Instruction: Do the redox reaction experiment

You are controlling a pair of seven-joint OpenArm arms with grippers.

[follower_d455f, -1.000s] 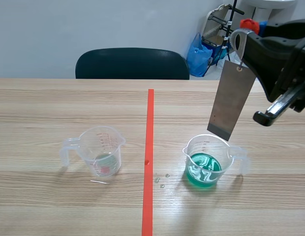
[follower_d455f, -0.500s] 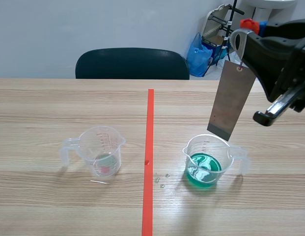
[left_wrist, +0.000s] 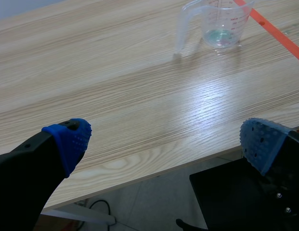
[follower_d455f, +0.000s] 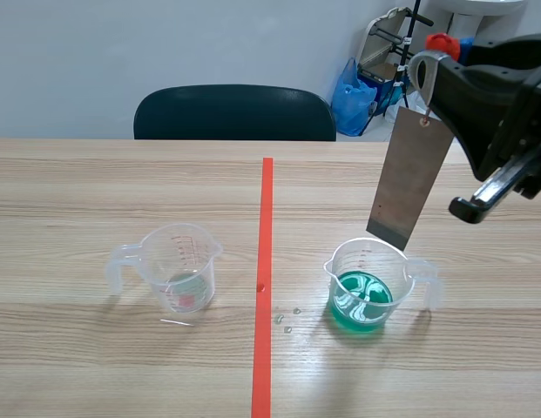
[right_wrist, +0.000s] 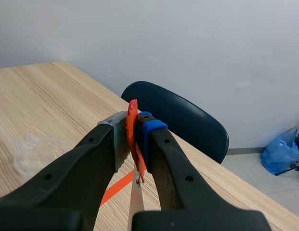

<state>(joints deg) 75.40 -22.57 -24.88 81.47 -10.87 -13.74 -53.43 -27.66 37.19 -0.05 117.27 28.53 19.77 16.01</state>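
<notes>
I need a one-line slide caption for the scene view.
Right tool holds a metal plate just above the cup of green liquid; a near-empty cup stands across the tape.

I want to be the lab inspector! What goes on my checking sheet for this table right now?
Surface: wooden table with a red tape line; looks dry apart from the drops.
Job's things: metal strip hanging over the beaker of green liquid, not dipped in; a nearly empty beaker across the line.
Clutter: a few drops beside the green beaker.
End effectors: left end effector open, over the table edge; right end effector shut on the orange tag above the strip.
Cables: one black cable under the table edge.
Surroundings: dark chair, blue bag.
</notes>
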